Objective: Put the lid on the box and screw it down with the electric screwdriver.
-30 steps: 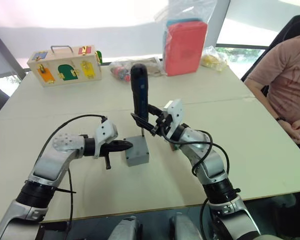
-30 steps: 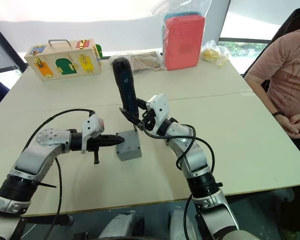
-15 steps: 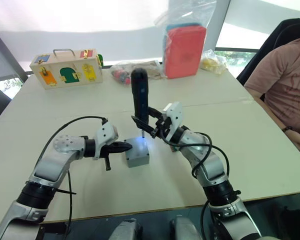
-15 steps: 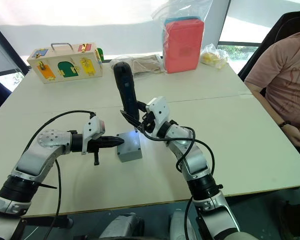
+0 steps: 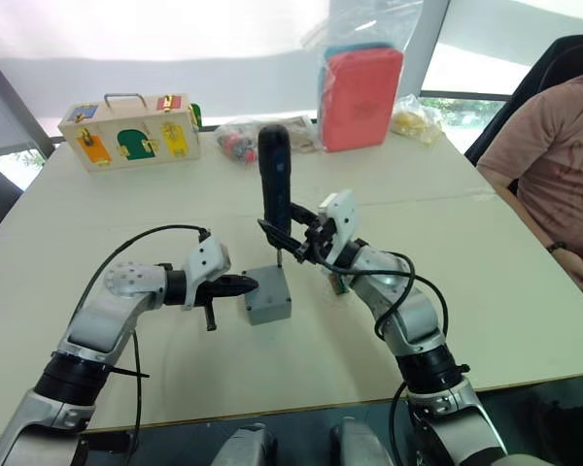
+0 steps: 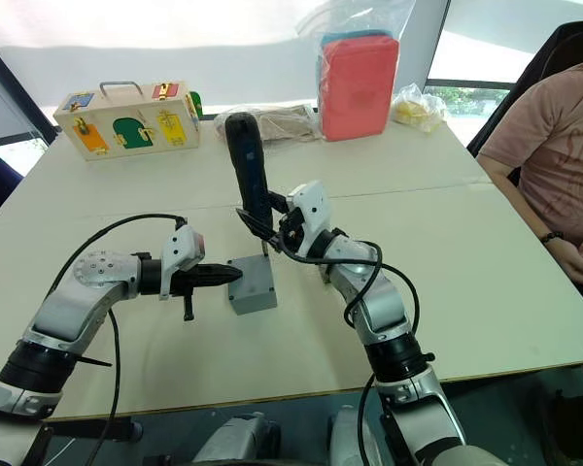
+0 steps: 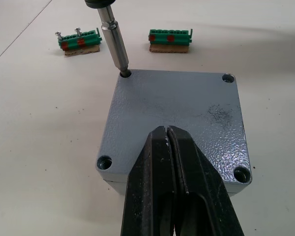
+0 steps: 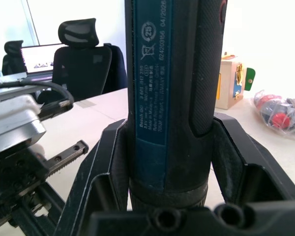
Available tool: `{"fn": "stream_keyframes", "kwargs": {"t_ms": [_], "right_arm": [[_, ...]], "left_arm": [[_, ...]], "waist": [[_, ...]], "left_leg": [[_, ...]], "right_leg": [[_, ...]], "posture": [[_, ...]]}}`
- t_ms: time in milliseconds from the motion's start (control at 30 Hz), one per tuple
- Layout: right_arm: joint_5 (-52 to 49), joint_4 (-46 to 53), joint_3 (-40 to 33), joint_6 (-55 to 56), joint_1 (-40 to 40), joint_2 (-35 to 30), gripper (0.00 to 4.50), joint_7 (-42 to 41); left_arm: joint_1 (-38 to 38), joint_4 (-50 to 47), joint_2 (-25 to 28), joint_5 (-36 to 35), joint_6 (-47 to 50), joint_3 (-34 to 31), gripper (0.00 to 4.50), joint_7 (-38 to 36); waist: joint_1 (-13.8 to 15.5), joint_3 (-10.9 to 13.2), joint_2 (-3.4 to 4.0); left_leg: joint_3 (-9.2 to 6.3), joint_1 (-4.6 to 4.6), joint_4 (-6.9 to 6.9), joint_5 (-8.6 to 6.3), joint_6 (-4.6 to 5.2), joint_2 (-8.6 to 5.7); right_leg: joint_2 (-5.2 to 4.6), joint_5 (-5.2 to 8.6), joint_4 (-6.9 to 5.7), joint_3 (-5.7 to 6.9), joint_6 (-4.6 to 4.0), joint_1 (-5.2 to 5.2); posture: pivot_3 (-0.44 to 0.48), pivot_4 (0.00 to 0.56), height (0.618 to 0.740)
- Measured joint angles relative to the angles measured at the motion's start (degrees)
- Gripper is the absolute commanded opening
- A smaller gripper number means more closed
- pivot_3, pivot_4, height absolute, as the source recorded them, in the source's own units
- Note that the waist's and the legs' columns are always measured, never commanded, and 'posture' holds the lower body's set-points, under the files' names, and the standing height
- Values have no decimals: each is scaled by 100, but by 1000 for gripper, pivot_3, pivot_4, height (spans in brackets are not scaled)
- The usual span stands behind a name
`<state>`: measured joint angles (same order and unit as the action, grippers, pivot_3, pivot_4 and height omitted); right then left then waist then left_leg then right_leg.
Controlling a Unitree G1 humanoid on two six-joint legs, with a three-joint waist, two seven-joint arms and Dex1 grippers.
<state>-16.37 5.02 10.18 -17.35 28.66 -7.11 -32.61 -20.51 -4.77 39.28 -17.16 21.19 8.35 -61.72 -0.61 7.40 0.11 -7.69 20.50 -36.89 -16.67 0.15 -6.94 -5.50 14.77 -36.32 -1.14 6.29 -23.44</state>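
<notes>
The flat grey plastic lid (image 7: 174, 120) already sits on the small grey junction box (image 5: 268, 296), mid-bench. The right gripper (image 5: 296, 241), fingers clenched on the dark cylindrical electric screwdriver (image 5: 275, 184), has its bit in the far-right corner hole — three holes look unscrewed. The left gripper (image 7: 168, 147), fingers pressed together, rests on the lid's left edge.
</notes>
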Motion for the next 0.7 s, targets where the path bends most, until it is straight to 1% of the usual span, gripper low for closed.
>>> {"fn": "stream_keyframes", "kwargs": {"t_ms": [67, 133, 167, 267, 300, 400, 433, 500, 567, 600, 633, 667, 700], "right_arm": [[-166, 185, -120, -270, 150, -3, 1907, 81], [-435, 464, -330, -701, 526, -41, 1907, 254], [-584, 670, -512, -909, 774, -69, 1907, 375], [-1141, 1185, -1102, -1877, 1376, -226, 1907, 858], [-1363, 1292, -1325, -2415, 1490, -361, 1907, 1059], [-1600, 1190, -1623, -3705, 1633, -773, 1907, 1468], [-1610, 1052, -1671, -4267, 1732, -1044, 1907, 1595], [-1563, 762, -1701, -5267, 1929, -1644, 1907, 1767], [-1469, 650, -1708, -5681, 1958, -1958, 1907, 1820], [-1418, 623, -1614, -5821, 1981, -2108, 1907, 1821], [-1362, 568, -1369, -6011, 2055, -2415, 1907, 1764], [-1318, 421, -932, -6333, 2209, -2923, 1907, 1614], [-1272, 286, -718, -6536, 2265, -3187, 1907, 1509]], "left_arm": [[-31, -47, 0, -72, 92, -32, 0, -9], [-79, -133, -15, -167, 234, -64, 0, -1], [-94, -193, -47, -238, 329, -71, 0, 1], [-150, -394, -70, -401, 608, -73, 0, 11], [-196, -503, -63, -486, 701, -100, 0, 13], [-284, -777, 19, -650, 835, -233, 0, -8], [-330, -870, 77, -734, 894, -297, 0, -23], [-444, -1090, 229, -929, 1041, -484, 0, -59], [-490, -1201, 343, -1069, 1143, -665, 0, -71], [-517, -1239, 364, -1140, 1218, -731, 0, -71], [-568, -1301, 422, -1243, 1289, -757, 0, -89], [-622, -1426, 544, -1379, 1375, -805, 0, -148], [-631, -1515, 620, -1491, 1446, -921, 0, -187]], "waist": [[-2, 38, 5], [-13, 54, 9], [-13, 58, 4], [-13, 61, -1], [-10, 62, 0], [-11, 69, 2], [-10, 80, 6], [5, 105, 4], [-9, 110, 7], [-22, 117, 11], [-41, 127, 8], [-57, 149, 5], [-63, 151, 0]], "left_leg": [[0, 29, -1, 0, -1, -1], [0, 94, -23, 8, -12, -3], [0, 120, -26, 30, -50, -8], [-5, 139, -23, 34, -56, -3], [-6, 140, -24, 34, -57, -3], [-5, 142, -24, 31, -52, -4], [-4, 144, -25, 21, -33, -4], [-7, 166, -24, 21, -32, -4], [-3, 194, -24, 42, -68, -4], [1, 198, -22, 42, -67, -4], [7, 200, -23, 41, -64, -3], [12, 202, -22, 40, -63, -3], [13, 202, -23, 38, -59, -1]], "right_leg": [[-1, -2, -1, -1, 0, -7], [-2, -6, -24, -1, -2, -75], [-7, -6, -46, -3, -3, -111], [-11, -5, -54, -2, -5, -132], [-11, -5, -54, -2, -6, -132], [-15, -5, -55, -4, -7, -131], [-15, -5, -56, -4, -8, -133], [-16, -5, -57, -1, -9, -155], [-15, -5, -62, -3, -8, -190], [-17, -5, -62, -4, -8, -195], [-18, -5, -62, -9, -8, -200], [-20, -5, -60, -12, -8, -202], [-19, -6, -56, -11, -8, -200]], "posture": [[0, 150, 740], [0, 150, 740], [0, 150, 740], [0, 150, 740], [0, 150, 740], [0, 150, 740], [0, 150, 740], [0, 150, 740], [0, 150, 740], [0, 150, 740], [0, 150, 740], [0, 150, 740], [0, 150, 740]]}}
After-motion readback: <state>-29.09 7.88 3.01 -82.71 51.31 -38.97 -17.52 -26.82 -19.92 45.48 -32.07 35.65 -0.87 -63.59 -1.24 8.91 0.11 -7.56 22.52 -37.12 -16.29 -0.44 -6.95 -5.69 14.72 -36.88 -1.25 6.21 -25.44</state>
